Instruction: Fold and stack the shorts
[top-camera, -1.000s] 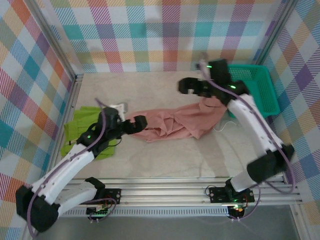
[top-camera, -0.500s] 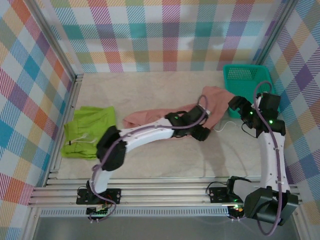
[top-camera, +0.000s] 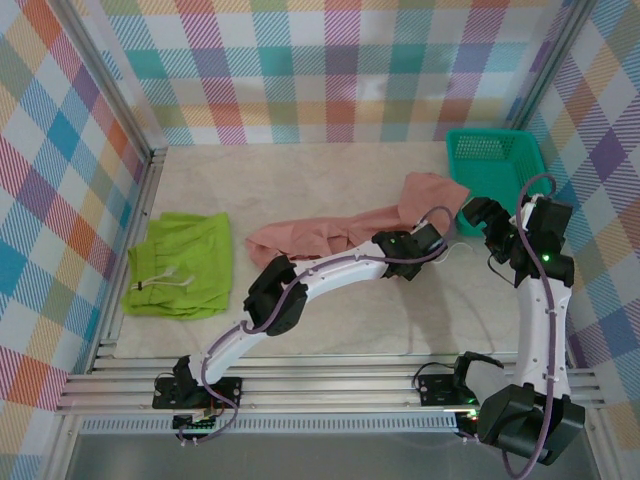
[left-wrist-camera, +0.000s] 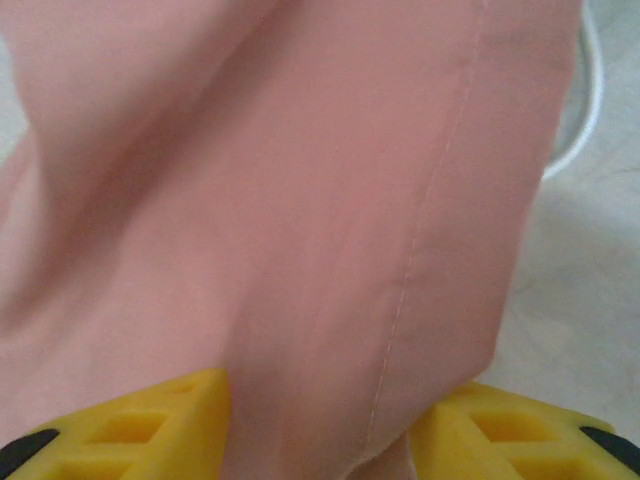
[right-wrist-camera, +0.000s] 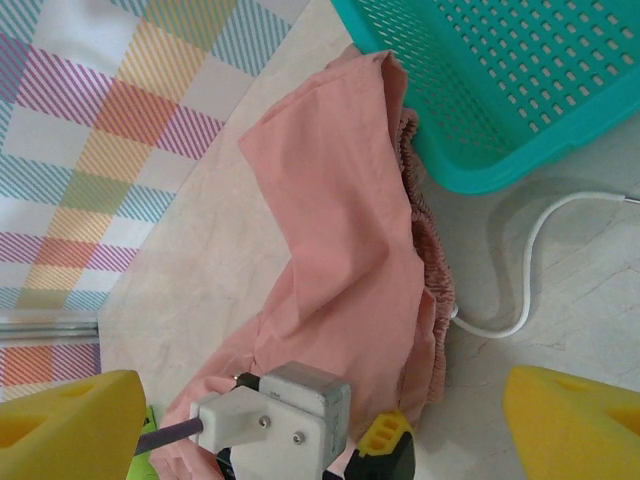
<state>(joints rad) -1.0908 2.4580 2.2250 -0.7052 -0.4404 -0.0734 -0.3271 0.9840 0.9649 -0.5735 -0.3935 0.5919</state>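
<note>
Pastel plaid walls (top-camera: 300, 70) close in a pale marbled surface (top-camera: 400, 320) on three sides, and a teal mesh basket (top-camera: 490, 165) stands in its far right corner. The pink shorts (top-camera: 320, 235) lie strung out and rumpled across the middle of the surface. One end is near the green shorts and the other is up against the basket's near left corner. Their gathered waistband is on the side toward the basket, and a white drawstring (right-wrist-camera: 530, 265) curls off it over the bare surface beside the basket wall. The green shorts (top-camera: 180, 262) lie folded flat at the far left of the surface, just apart from the pink pair, with their own white cord (top-camera: 168, 282) showing on top.

My left arm stretches across to the right half of the surface, and my left gripper (top-camera: 425, 245) is down on the pink shorts near their waistband end. From my left wrist I see a fold of pink cloth with a stitched seam running between my yellow fingers (left-wrist-camera: 130, 425). It fills the gap and touches both. The fingers stand partly apart, and I cannot tell whether they are really pinching the cloth.

My right gripper (top-camera: 480, 218) hangs above the surface just in front of the basket, near the drawstring. Its fingers (right-wrist-camera: 570, 420) are spread wide with nothing held between them. Below them lie the pink shorts, the basket corner and my left gripper.
</note>
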